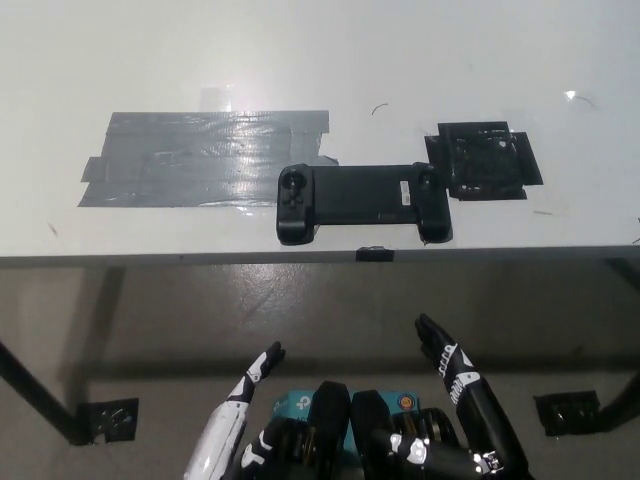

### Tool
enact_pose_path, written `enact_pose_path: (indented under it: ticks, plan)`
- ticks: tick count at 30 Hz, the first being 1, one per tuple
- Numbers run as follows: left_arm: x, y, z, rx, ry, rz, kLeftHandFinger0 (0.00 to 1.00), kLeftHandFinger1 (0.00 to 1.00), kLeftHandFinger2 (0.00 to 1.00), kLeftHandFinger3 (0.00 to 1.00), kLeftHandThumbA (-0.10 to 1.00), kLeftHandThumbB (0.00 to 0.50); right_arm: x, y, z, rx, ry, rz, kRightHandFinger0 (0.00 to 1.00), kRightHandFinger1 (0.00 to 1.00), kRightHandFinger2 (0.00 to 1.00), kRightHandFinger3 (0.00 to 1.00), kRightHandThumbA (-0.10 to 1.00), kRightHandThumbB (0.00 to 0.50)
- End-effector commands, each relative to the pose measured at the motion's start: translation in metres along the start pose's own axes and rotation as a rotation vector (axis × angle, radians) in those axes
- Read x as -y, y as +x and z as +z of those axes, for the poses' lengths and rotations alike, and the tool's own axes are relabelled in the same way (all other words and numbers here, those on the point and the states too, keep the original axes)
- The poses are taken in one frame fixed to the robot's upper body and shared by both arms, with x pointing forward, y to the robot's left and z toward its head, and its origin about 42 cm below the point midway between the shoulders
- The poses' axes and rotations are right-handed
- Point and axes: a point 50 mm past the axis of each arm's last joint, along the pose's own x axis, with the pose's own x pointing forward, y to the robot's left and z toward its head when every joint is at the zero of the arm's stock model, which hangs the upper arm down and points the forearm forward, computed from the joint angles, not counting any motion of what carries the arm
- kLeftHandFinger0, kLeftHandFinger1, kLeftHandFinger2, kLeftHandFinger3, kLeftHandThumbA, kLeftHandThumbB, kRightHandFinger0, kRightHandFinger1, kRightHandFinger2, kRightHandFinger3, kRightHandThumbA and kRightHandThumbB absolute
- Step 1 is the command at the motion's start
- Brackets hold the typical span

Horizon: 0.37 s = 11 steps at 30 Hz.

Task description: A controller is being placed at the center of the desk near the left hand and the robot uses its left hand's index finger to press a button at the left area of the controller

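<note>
Black controller point(362, 202) lies flat near the white tabletop's point(320, 60) 6 o'clock edge, beside grey tape point(200, 157). No finger touches it; whether the button was pressed can't be told. Left hand point(238, 415) hangs low at 7 o'clock, right hand point(455, 385) at 5 o'clock, grips unclear.

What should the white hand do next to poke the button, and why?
Probably lift the left hand up and forward toward the controller's left end. The controller lies near the desk's front edge, while both hands, the right hand too, hang below the desk, touching nothing.
</note>
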Motion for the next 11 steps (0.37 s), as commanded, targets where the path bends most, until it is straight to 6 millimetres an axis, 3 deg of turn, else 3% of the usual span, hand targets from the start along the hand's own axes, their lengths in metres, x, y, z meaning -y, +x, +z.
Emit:
enact_pose_path:
  ticks: [1, 11]
  plan:
    - [-0.0014, 0.0057, 0.0086, 0.035, -0.021, 0.002, 1.0, 1.0, 1.0, 1.0, 1.0, 0.15, 0.0008, 0.0054, 0.0081, 0.024, -0.007, 0.022, 1.0, 1.0, 1.0, 1.0, 1.0, 0.24]
    - [-0.002, 0.0078, 0.008, 0.02, -0.06, 0.01, 1.0, 1.0, 1.0, 1.0, 1.0, 0.142, 0.0001, 0.0086, 0.012, 0.038, 0.026, 0.079, 1.0, 1.0, 1.0, 1.0, 0.98, 0.298]
